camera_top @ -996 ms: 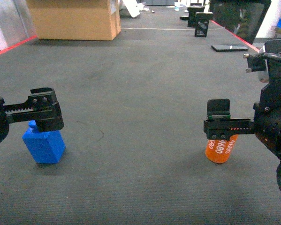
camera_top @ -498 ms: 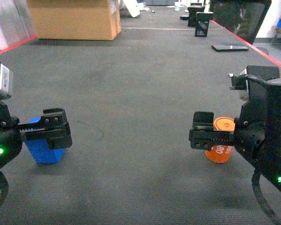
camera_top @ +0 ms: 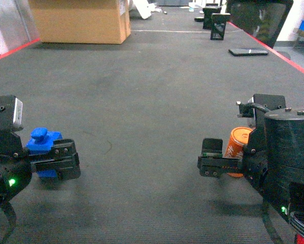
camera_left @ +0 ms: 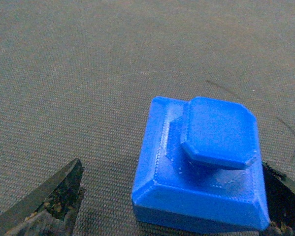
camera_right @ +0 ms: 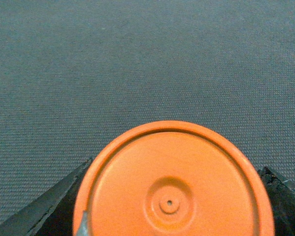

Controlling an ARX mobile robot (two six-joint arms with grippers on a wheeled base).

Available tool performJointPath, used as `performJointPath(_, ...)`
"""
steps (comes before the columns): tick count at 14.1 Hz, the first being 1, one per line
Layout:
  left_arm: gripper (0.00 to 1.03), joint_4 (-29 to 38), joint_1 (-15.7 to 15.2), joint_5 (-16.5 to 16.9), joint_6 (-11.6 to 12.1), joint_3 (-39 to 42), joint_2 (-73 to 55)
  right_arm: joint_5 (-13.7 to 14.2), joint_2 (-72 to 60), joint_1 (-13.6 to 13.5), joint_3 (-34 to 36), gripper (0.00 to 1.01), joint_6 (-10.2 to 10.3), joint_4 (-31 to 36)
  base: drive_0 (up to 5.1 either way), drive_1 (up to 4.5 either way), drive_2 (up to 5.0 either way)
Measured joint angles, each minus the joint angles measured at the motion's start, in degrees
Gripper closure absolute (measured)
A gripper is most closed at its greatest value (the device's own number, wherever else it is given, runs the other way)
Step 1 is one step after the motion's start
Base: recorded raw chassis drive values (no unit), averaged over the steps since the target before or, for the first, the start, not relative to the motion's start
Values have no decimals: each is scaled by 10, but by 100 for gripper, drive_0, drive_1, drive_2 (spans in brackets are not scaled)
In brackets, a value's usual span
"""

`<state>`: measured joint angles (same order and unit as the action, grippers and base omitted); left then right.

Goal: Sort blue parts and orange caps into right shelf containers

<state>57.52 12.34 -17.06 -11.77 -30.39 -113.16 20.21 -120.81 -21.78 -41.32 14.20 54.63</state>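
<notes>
A blue part [camera_top: 41, 144], a square block with a knob on top, stands on the dark floor at the left. My left gripper [camera_top: 60, 161] is low around it and open. In the left wrist view the blue part [camera_left: 201, 172] lies between the fingers of the left gripper [camera_left: 170, 167], against the right finger [camera_left: 285, 196] and apart from the left one. An orange cap [camera_top: 238, 145] sits at the right. My right gripper [camera_top: 212, 161] is down around it, open. The orange cap [camera_right: 172, 187] fills the gap in the right gripper [camera_right: 177, 167]. The right shelf containers are partly in view.
A large cardboard box [camera_top: 80, 20] stands at the far left. Black stands [camera_top: 217, 23] and a flat dark panel [camera_top: 248, 51] lie at the far right. A red floor line [camera_top: 289, 63] runs along the right edge.
Both arms have come down. Each gripper now sits low around its piece; the cap looks slightly tilted. The blue part has not shifted.
</notes>
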Motion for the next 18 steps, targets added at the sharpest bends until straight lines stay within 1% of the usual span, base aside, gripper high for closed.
performJointPath(1, 5, -5, -2, 1, -4, -2, -2, 6, -4, 0, -2, 3, 1, 2, 0, 0, 0)
performJointPath(2, 5, -12, -2, 3, -9, -4, -2, 11, -9, 0, -4, 4, 7, 3, 0, 0, 0)
performJointPath(4, 6, -22, -1, 6, -16, -6, -3, 14, -10, 0, -5, 22, 19, -5, 0, 0, 0)
performJointPath(5, 15, -22, 0, 6, -16, -6, -3, 16, -10, 0, -5, 33, 22, -6, 0, 0, 0)
performJointPath(7, 34, -16, -1, 6, -16, -6, -4, 16, -10, 0, -4, 52, 28, -9, 0, 0, 0)
performJointPath(8, 43, -13, -2, 6, -16, -6, -3, 16, -8, -1, -1, 56, 28, -6, 0, 0, 0)
performJointPath(9, 54, -5, -2, 5, -16, -4, -2, 16, 0, -4, 9, 56, 28, 0, 0, 0, 0)
performJointPath(10, 60, 3, -4, 0, -18, 2, 3, 15, 11, -8, 24, 56, 27, 6, 0, 0, 0)
performJointPath(11, 62, 17, -2, -7, -19, 12, 16, 18, 30, -9, 45, 56, 26, 19, 0, 0, 0)
performJointPath(12, 63, 44, 14, -26, -19, 47, 74, 35, 99, -18, 101, 56, 6, 39, 0, 0, 0)
performJointPath(13, 63, -2, 34, -45, 6, 118, 267, 73, 316, -31, 203, 56, -30, -18, 0, 0, 0)
performJointPath(14, 63, -27, 34, -56, 18, 130, 328, 90, 382, -35, 226, 56, -38, -50, 0, 0, 0)
performJointPath(15, 63, -86, 41, -78, 35, 151, 434, 117, 494, -42, 259, 57, -42, -114, 0, 0, 0)
performJointPath(16, 63, -129, 52, -95, 46, 166, 504, 138, 583, -53, 279, 57, -47, -164, 0, 0, 0)
performJointPath(17, 63, -213, 64, -122, 57, 188, 639, 170, 717, -69, 296, 57, -53, -236, 0, 0, 0)
performJointPath(18, 63, -230, 64, -128, 58, 190, 664, 180, 743, -73, 297, 57, -56, -249, 0, 0, 0)
